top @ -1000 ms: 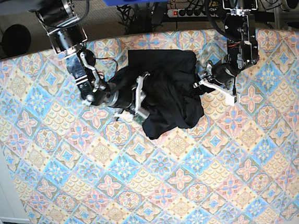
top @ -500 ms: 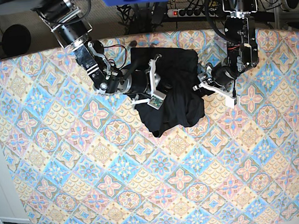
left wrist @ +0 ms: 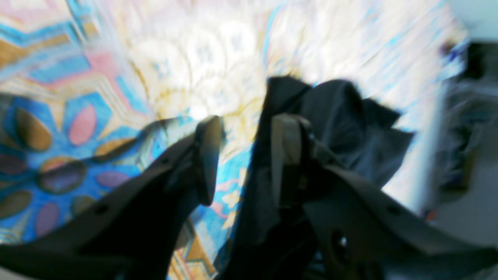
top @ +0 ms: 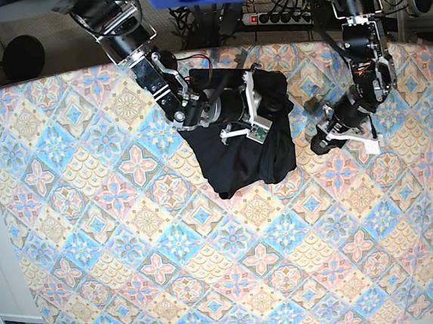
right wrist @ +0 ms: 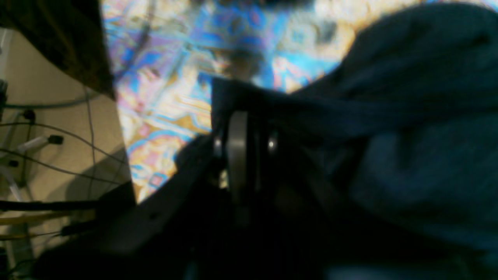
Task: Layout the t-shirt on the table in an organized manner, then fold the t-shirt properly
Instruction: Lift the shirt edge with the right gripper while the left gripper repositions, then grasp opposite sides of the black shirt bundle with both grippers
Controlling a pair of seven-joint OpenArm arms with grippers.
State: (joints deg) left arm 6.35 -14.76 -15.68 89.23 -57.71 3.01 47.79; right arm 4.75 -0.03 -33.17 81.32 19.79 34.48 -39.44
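We are seeing the right gripper [top: 251, 102] pinching a fold of the black t-shirt [top: 239, 156], which is lying bunched on the table [top: 133, 253] toward its far edge. The left gripper [top: 347, 132] is hovering just beside it, jaws apart, holding nothing.

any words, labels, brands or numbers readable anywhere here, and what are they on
None can be read.
The t-shirt is plain black, with no print or tag showing.
The table cloth carries only a floral tile pattern, no lettering.
The power strip behind the table is too small to show any marking.
Both wrist views are too blurred to show text.
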